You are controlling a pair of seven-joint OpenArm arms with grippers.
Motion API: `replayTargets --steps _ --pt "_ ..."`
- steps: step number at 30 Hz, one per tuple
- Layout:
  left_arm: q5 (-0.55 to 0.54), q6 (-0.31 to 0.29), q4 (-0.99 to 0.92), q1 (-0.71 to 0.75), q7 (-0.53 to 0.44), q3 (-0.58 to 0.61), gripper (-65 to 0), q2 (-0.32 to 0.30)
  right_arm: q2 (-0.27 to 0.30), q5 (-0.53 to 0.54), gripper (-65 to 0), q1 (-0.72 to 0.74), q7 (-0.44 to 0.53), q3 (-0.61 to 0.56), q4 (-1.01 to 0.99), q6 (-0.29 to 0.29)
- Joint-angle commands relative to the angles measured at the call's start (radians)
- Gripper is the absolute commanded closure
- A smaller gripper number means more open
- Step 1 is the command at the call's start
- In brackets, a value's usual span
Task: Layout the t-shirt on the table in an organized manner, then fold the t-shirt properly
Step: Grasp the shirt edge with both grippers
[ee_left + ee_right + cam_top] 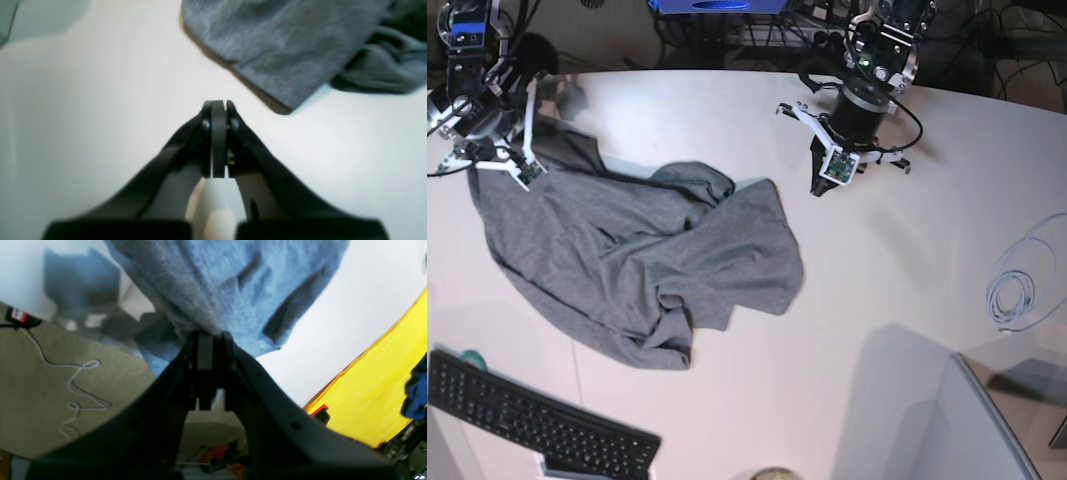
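T-shirt [637,265], heather grey, lies rumpled across the far-left to middle part of the white table [877,300], one edge rolled over on itself near the middle and a fold bunched toward the keyboard [532,420]. Spreading comes first, by my reading. The right hand [522,165] is clenched on a far-left bit of the cloth, and the right wrist view shows grey knit pinched right at its tips. To do this well, that corner should be drawn outward and low, so the fabric slides flat rather than dragging the heap along; the other arm would want a second hold on the opposite edge to tension the cloth between 2 points.

The left hand [819,188] hangs tips-down over bare table, just beside the shirt's far edge but not touching it, jaws pressed together on nothing. It must open before it can take cloth. A coiled pale cable [1012,290] lies well apart, off to the side.
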Motion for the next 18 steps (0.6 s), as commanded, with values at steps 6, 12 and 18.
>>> replayTargets --steps 6,12,18 --pt "-0.001 0.006 0.051 -0.012 -0.024 0.034 0.0 0.022 -0.004 -0.003 -3.5 -0.012 0.007 -0.004 0.012 0.0" --pt "0.002 0.006 -0.107 -0.154 -0.014 0.169 0.0 0.115 -0.005 -0.003 -3.5 -0.014 0.008 -0.004 0.021 0.0" --pt "0.0 0.006 -0.258 -0.256 -0.014 0.35 0.0 0.194 -0.007 -0.003 -3.5 -0.012 0.008 -0.001 0.021 0.0"
